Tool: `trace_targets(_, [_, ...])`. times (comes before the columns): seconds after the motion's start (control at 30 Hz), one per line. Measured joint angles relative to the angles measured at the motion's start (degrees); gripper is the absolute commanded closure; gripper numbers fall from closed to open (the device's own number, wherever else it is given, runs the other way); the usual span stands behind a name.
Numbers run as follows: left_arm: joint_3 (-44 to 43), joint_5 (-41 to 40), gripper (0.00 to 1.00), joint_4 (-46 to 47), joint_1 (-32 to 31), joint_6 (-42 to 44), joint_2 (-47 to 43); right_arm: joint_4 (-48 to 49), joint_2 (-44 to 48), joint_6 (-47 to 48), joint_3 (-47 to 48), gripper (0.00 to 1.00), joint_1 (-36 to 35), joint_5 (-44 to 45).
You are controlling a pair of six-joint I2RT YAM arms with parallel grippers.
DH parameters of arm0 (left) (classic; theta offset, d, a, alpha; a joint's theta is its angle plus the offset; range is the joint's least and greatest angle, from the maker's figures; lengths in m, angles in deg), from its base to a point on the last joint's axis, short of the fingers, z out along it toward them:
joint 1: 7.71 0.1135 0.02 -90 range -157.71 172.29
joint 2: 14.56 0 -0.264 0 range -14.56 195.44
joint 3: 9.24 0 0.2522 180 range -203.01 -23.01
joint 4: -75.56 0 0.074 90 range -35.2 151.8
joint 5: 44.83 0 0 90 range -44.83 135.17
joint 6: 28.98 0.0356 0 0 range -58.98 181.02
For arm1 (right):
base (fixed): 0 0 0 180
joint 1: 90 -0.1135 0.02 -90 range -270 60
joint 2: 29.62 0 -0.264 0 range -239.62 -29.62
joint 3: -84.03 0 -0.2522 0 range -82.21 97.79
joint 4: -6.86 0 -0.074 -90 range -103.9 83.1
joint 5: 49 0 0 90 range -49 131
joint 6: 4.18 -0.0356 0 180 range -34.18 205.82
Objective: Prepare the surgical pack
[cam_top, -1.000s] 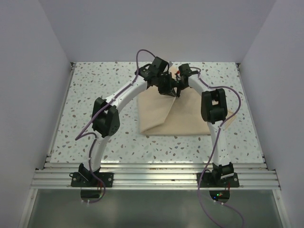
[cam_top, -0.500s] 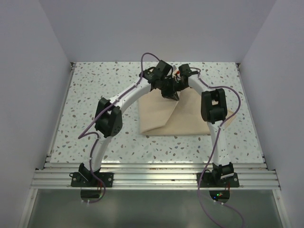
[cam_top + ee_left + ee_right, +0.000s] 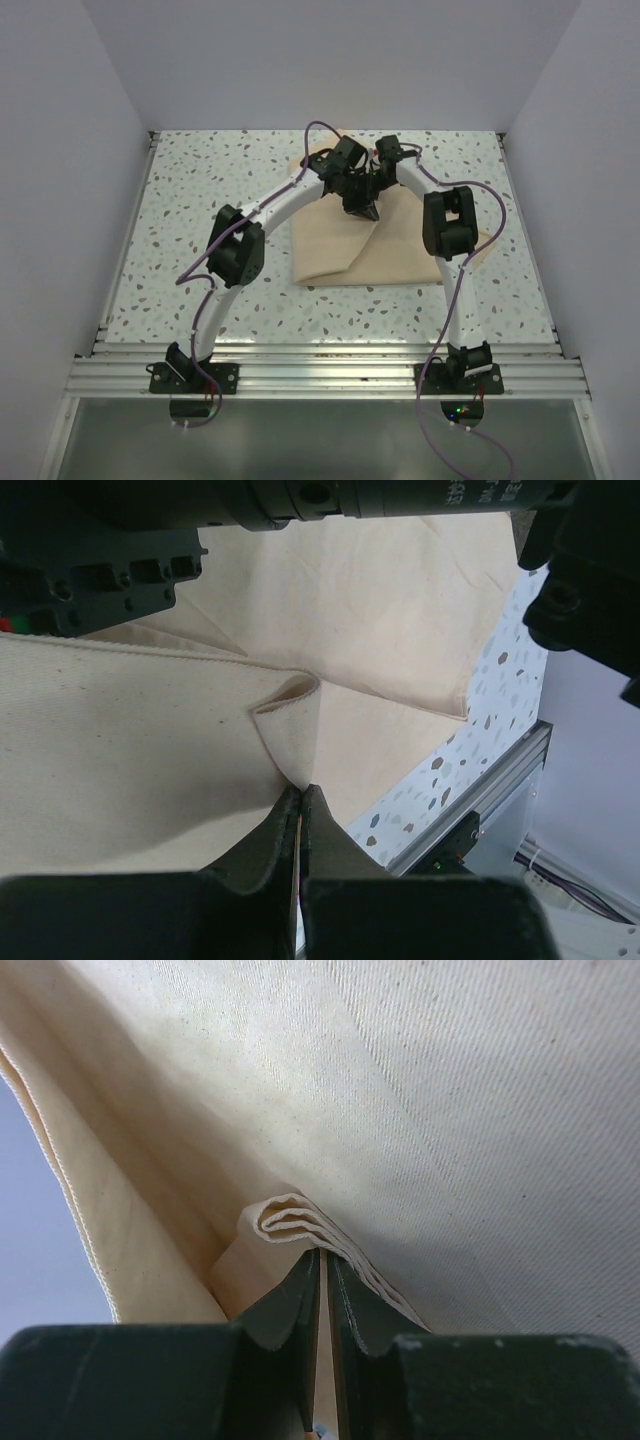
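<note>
Surgical pack [image 3: 350,250] looks like just a tan cloth from overhead, folded on the speckled table [image 3: 200,180] toward the back, with your two arms meeting over its middle. The wrist cams tell you more: your left gripper [image 3: 302,805] is pinched tight on a single fold, and your right gripper [image 3: 322,1260] is clamped on a stacked edge of several layers.

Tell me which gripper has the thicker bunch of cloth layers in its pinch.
The right gripper: several stacked layers of the cloth bunch up at its fingertips. The left gripper pinches only one thin fold.
</note>
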Motion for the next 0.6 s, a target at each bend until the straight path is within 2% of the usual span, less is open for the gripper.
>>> trace_targets(0.6, [0.0, 1.3, 1.0, 0.5, -1.2, 0.1, 2.1, 0.5, -0.2, -0.2, -0.4, 0.87, 0.3, -1.1])
